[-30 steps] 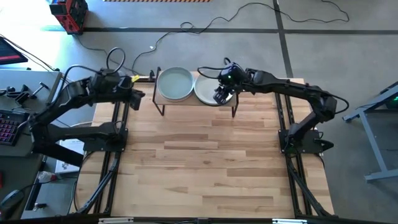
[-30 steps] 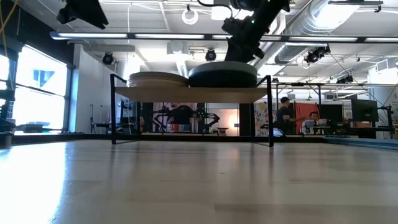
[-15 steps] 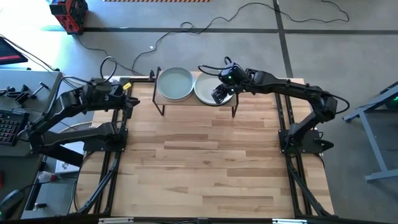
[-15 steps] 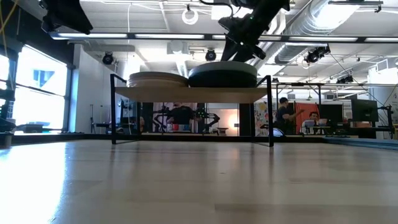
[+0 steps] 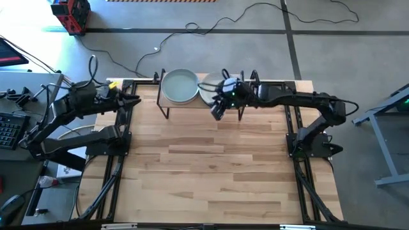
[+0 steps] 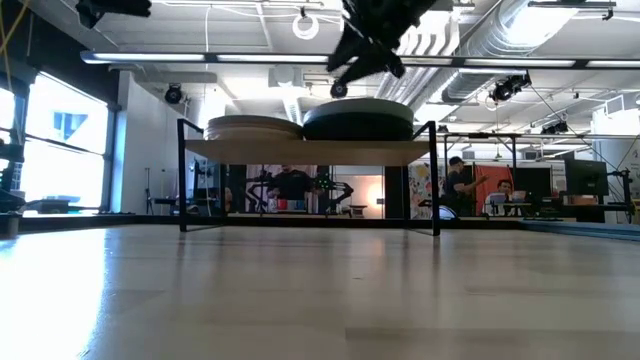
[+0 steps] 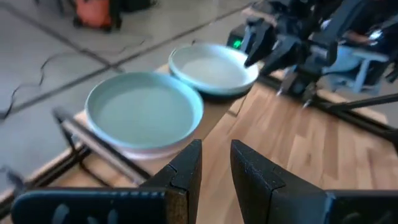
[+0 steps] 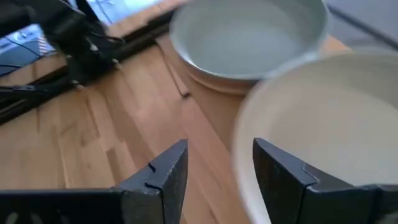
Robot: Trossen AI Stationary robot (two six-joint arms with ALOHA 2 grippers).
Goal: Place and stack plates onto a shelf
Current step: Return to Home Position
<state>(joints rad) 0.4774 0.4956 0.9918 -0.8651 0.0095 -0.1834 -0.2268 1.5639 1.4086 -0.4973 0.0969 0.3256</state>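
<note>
The shelf (image 5: pixel 192 104) stands at the table's far edge and carries two stacks of plates. The left stack is topped by a pale green plate (image 5: pixel 179 85), the right stack by a whitish plate (image 5: pixel 208 92). In the low view both stacks (image 6: pixel 252 128) (image 6: pixel 358 120) rest flat on the shelf board (image 6: pixel 310 150). My right gripper (image 5: pixel 217 110) is open and empty. It hovers above the shelf's near edge, beside the whitish plate (image 8: pixel 329 124). My left gripper (image 5: pixel 131 101) is empty, with a narrow gap between its fingers (image 7: pixel 214 168). It is over the table's far left corner, pointing at the shelf.
The wide wooden tabletop (image 5: pixel 211 166) lies bare in front of the shelf. The shelf's thin black legs (image 6: pixel 182 175) (image 6: pixel 436 180) stand on it. Cables lie on the floor beyond the far edge (image 5: pixel 192 29). People and desks show in the room behind (image 6: pixel 460 185).
My right gripper has drawn back from over the right stack toward the table's near edge and a little left, rising and staying open. My left gripper has pulled back from the shelf toward the table's left edge. The plates have stayed still.
</note>
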